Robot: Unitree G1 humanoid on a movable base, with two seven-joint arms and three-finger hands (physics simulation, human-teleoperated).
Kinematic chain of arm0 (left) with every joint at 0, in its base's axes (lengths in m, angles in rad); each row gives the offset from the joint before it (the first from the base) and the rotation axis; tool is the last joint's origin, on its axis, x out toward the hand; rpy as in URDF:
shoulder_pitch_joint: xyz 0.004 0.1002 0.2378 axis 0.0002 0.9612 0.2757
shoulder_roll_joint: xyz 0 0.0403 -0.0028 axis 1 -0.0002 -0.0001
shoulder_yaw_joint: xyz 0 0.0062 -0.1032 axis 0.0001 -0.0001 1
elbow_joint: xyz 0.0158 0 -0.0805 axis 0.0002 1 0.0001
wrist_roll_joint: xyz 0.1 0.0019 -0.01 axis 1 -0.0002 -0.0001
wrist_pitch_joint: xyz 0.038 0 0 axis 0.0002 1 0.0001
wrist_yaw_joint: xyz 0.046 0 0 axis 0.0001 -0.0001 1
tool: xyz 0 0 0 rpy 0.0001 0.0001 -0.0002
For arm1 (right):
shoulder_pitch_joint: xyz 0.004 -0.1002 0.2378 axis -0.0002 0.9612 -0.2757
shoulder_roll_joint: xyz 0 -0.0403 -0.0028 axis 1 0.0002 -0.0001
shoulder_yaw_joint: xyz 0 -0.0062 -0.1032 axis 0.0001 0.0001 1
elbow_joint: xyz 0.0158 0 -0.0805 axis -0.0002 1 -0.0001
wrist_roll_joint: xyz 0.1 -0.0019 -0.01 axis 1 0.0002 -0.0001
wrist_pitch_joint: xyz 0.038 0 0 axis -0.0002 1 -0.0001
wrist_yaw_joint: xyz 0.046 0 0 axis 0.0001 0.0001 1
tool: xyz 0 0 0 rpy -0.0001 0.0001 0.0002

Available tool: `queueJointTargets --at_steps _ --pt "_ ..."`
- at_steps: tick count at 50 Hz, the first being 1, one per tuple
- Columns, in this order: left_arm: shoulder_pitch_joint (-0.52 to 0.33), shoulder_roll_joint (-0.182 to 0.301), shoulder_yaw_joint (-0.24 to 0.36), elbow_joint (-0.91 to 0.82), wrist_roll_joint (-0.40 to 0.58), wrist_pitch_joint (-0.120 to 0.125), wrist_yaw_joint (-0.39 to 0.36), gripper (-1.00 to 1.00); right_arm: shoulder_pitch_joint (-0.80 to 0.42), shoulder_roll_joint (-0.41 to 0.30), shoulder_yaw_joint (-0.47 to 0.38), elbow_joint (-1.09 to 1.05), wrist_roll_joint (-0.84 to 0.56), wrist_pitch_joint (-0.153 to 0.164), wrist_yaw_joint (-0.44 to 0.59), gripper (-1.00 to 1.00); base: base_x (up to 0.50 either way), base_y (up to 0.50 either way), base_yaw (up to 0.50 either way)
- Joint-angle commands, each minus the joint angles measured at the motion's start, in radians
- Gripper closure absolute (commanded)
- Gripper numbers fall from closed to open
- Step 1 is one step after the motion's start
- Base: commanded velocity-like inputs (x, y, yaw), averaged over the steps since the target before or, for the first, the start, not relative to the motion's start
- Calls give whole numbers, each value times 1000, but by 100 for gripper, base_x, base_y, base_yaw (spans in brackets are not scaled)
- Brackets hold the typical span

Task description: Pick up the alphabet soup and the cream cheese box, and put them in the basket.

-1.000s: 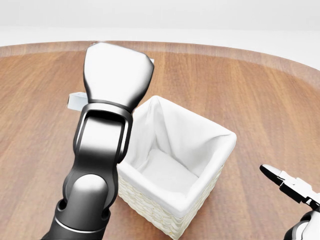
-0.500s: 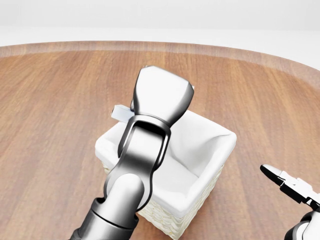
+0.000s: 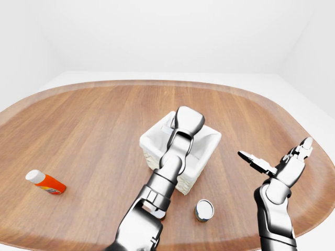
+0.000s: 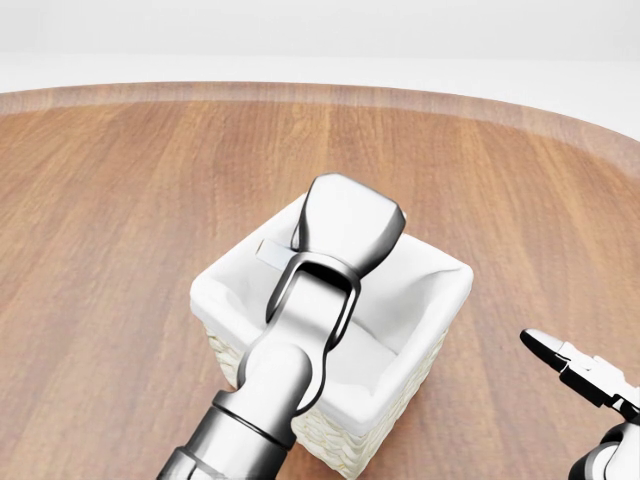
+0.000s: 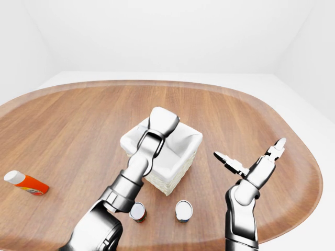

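An orange bottle with a white cap [image 3: 46,183] lies at the brown wooden table's [image 3: 94,125] left. The left hand [image 4: 345,228] hangs over the white-lined woven basket [image 4: 425,345], holding a pale flat cream cheese box [image 4: 274,254]; its grip is hidden. Two cans [image 5: 138,212] [image 5: 183,210] stand below the basket. The right hand [image 3: 277,159] spreads wide.

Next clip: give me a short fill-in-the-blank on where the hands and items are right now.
1. The left hand is over the white ____.
2. The right hand hangs to the basket's right with its fingers ____.
3. In the right-eye view, ____ cans stand on the table below the basket.
4. The orange bottle lies near the table's ____ edge in the left-eye view.

Missing words: basket; open; two; left
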Motion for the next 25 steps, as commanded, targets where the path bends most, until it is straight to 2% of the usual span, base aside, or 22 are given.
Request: queueJointTargets --at_steps 1,6,10,18,21,25 --pt "-28 13 6 114 -43 0 73 100 3 0 2 -3 -3 0 0 -100 0 0 0" --pt "-39 14 6 153 -65 0 82 100 1 0 1 4 -3 -6 0 -100 0 0 0" --pt "-37 11 -1 158 -73 0 74 100 7 2 1 -24 -3 17 0 -100 0 0 0" --pt "-46 8 -1 188 -92 0 85 100 4 3 0 -8 -4 2 0 -100 0 0 0" --pt "-51 7 1 196 -98 0 89 100 8 4 1 -27 -4 17 0 -100 0 0 0" --pt "-59 7 4 211 -108 0 99 100 2 3 0 -2 -4 -1 0 -100 0 0 0"
